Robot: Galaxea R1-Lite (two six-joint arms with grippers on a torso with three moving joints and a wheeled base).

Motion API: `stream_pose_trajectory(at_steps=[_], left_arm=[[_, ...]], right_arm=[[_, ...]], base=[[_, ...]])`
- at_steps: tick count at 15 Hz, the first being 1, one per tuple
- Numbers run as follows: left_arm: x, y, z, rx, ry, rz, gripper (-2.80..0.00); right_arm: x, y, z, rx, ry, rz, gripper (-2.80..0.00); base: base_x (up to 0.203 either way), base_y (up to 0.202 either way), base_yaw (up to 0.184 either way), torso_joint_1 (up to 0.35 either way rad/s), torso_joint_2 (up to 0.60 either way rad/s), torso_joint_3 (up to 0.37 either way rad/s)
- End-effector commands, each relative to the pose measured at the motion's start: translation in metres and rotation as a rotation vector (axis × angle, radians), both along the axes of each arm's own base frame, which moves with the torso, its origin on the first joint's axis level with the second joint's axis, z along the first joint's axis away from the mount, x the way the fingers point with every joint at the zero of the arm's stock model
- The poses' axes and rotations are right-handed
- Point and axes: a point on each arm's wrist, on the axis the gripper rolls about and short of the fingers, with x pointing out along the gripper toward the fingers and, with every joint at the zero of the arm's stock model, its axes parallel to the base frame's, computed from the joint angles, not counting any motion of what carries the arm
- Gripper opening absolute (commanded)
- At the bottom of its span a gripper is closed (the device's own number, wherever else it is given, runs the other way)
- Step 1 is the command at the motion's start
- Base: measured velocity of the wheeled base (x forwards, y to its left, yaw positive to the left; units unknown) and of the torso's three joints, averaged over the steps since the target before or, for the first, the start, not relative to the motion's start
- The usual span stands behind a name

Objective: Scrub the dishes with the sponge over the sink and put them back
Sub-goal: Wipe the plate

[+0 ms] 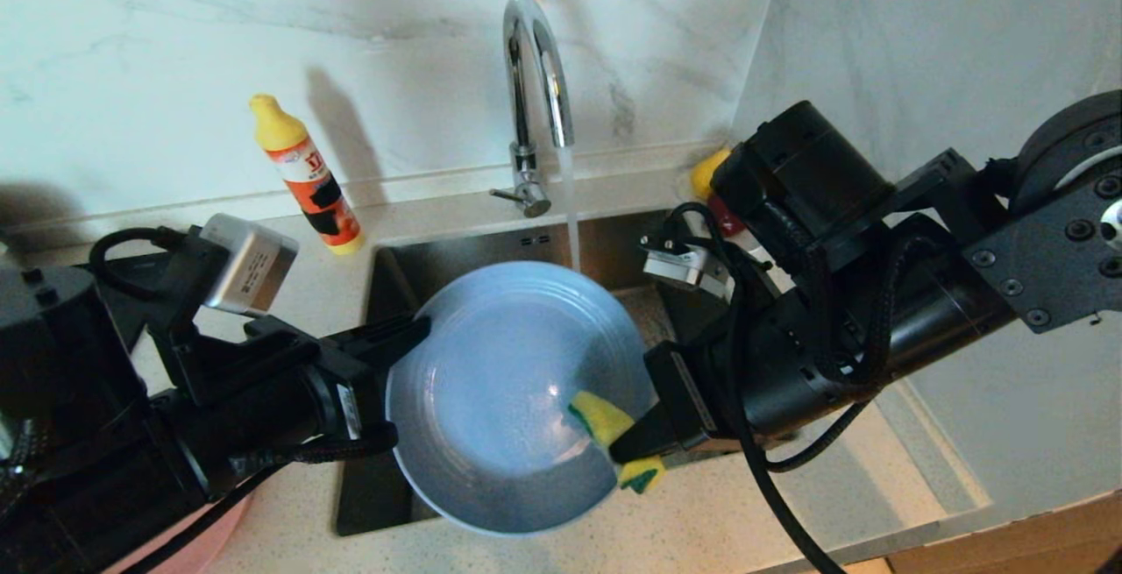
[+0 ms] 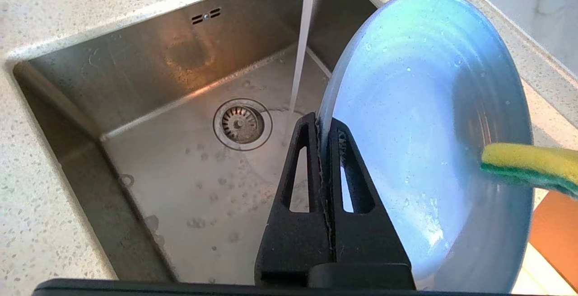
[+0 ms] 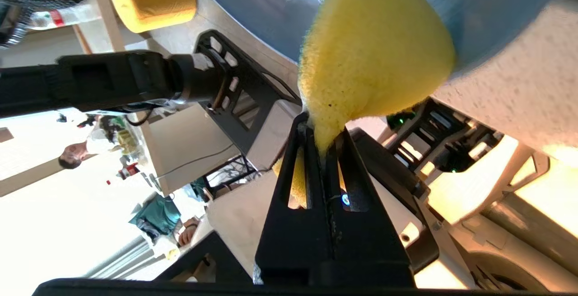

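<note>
Left gripper (image 2: pixel 323 129) clamps the tilted light-blue plate (image 1: pixel 500 381) rim; right gripper (image 3: pixel 323 135) pinches the sponge (image 1: pixel 605 421), seemingly touching it

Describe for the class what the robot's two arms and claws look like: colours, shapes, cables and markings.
Both arms are matte black with thick cylindrical segments and black braided cables looping outside. Each wrist carries a silver-grey camera box. The left claw and right claw have black tapered fingers with triangular cut-outs. The right arm shows a flat bolted plate.

detergent btl (image 1: pixel 307 175) on counter, L of tap | yellow fruit (image 1: pixel 706 173) far-R corner
</note>
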Motion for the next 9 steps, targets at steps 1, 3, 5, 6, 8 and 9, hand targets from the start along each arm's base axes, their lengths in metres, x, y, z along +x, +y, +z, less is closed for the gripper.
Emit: stream_pose_trajectory(at_steps=[1, 3, 5, 6, 8, 9], left_arm=[[0.002, -0.001, -0.001, 0.001, 0.003, 0.000, -2.80], [0.003, -0.002, 0.000, 0.001, 0.000, 0.000, -2.80], [0.003, -0.002, -0.001, 0.003, 0.002, 0.003, -2.80], [0.004, -0.001, -0.001, 0.003, 0.003, 0.006, -2.80], [0.004, -0.001, 0.001, -0.001, -0.003, 0.008, -2.80], [0.004, 0.000, 0.000, 0.000, -0.002, 0.008, -2.80]], right_arm=[[0.003, 0.011, -0.005, 0.000, 0.016, 0.022, -2.80], [0.004, 0.027, -0.011, -0.007, 0.027, 0.050, -2.80], [0.004, 0.040, -0.011, 0.003, 0.019, 0.072, -2.80], [0.004, 0.045, -0.009, 0.009, 0.016, 0.081, -2.80], [0.002, 0.055, -0.013, 0.006, 0.020, 0.100, -2.80], [0.001, 0.058, -0.015, 0.001, 0.024, 0.109, -2.80]], base=[[0.000, 0.000, 0.000, 0.000, 0.00, 0.000], [0.000, 0.000, 0.000, 0.000, 0.00, 0.000], [0.000, 0.000, 0.000, 0.000, 0.00, 0.000], [0.000, 0.000, 0.000, 0.000, 0.00, 0.000], [0.000, 0.000, 0.000, 0.000, 0.00, 0.000], [0.000, 0.000, 0.000, 0.000, 0.00, 0.000]])
